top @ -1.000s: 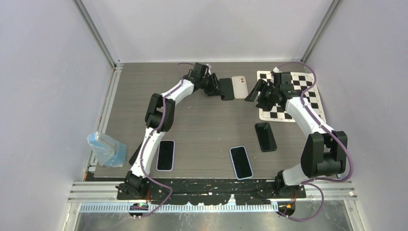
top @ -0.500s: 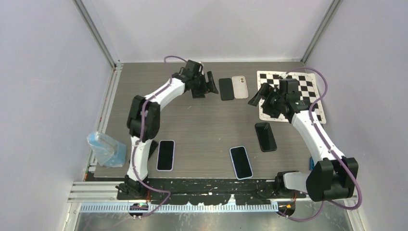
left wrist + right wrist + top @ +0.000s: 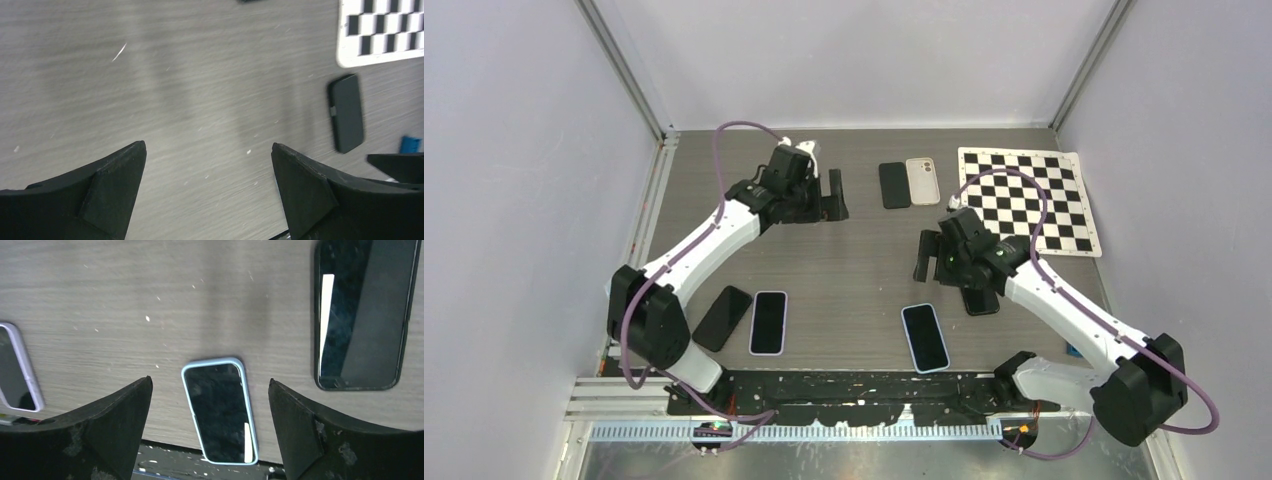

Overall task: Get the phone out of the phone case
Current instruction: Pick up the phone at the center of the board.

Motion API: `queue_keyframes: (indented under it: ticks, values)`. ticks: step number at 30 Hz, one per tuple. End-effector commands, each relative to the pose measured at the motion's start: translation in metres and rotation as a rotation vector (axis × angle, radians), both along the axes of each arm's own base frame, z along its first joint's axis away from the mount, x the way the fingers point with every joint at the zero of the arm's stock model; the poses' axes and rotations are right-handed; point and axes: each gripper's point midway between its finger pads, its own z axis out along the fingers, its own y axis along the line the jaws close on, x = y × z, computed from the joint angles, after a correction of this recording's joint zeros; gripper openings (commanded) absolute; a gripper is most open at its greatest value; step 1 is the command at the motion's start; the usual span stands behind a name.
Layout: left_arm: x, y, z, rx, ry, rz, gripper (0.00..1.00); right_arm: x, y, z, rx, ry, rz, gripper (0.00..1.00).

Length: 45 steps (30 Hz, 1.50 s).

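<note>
At the back of the table a black phone (image 3: 893, 185) and a beige phone case (image 3: 922, 180) lie flat side by side, apart from both grippers. My left gripper (image 3: 832, 196) hangs open to their left, and in the left wrist view my left gripper (image 3: 208, 145) has only bare tabletop between its fingers. Near the table's middle my right gripper (image 3: 923, 256) is open. In the right wrist view my right gripper (image 3: 210, 382) hovers above a blue-cased phone (image 3: 220, 410) without touching it.
Further phones lie nearer the front: the blue-cased one (image 3: 924, 337), a lilac-cased one (image 3: 768, 322), a black one (image 3: 721, 318), and a black one (image 3: 979, 300) partly under my right arm. A checkerboard mat (image 3: 1024, 198) lies back right. A blue plastic bag (image 3: 644, 310) sits at the left edge.
My left gripper opened, let go of the black phone and drew back to the left. My right gripper opened wider and swung from the checkerboard toward the table's middle.
</note>
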Motion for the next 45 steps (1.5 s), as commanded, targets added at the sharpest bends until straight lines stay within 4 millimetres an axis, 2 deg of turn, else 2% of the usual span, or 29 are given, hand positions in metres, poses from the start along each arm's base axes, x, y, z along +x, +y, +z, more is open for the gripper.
queue_keyframes:
  ticks: [1, 3, 7, 11, 13, 19, 23, 27, 35, 39, 41, 43, 45]
  values:
    - [-0.023, 0.039, 0.011, 0.102, -0.056, 0.044, 1.00, -0.023, -0.002, -0.010, -0.074, 0.003, -0.030, 0.90]
    - [-0.032, 0.044, 0.017, 0.086, -0.083, 0.041, 1.00, -0.035, 0.004, -0.017, -0.101, 0.024, -0.006, 0.87]
    - [-0.054, 0.037, 0.023, 0.020, -0.115, -0.054, 1.00, -0.053, 0.015, -0.032, -0.144, 0.039, 0.054, 0.88]
    - [-0.067, 0.039, 0.015, -0.005, -0.125, -0.079, 1.00, -0.071, 0.000, -0.052, -0.209, 0.110, 0.029, 0.98]
    - [-0.068, 0.040, 0.008, -0.004, -0.125, -0.076, 1.00, -0.079, 0.002, -0.058, -0.176, 0.126, 0.038, 1.00]
    - [-0.064, 0.041, -0.023, 0.058, -0.099, -0.112, 1.00, -0.086, 0.016, -0.070, -0.109, 0.129, 0.118, 1.00]
    - [-0.057, 0.045, -0.035, 0.087, -0.077, -0.092, 1.00, -0.092, 0.025, -0.079, -0.120, 0.170, 0.170, 1.00]
    - [-0.050, 0.051, -0.031, 0.084, -0.098, -0.055, 1.00, -0.097, 0.030, -0.091, -0.139, 0.202, 0.194, 1.00]
    - [-0.044, 0.060, -0.024, 0.069, -0.142, 0.002, 1.00, -0.095, 0.020, -0.109, -0.257, 0.233, 0.163, 1.00]
    - [-0.041, 0.068, -0.018, 0.064, -0.177, 0.047, 1.00, -0.092, 0.017, -0.111, -0.310, 0.224, 0.148, 1.00]
    - [-0.040, 0.076, -0.013, 0.073, -0.206, 0.090, 1.00, -0.089, 0.017, -0.111, -0.322, 0.213, 0.139, 0.96]
    - [-0.041, 0.081, -0.007, 0.081, -0.221, 0.111, 1.00, -0.087, 0.020, -0.109, -0.303, 0.201, 0.135, 0.87]
    - [-0.042, 0.086, -0.002, 0.088, -0.240, 0.124, 1.00, -0.084, 0.026, -0.108, -0.272, 0.185, 0.129, 0.74]
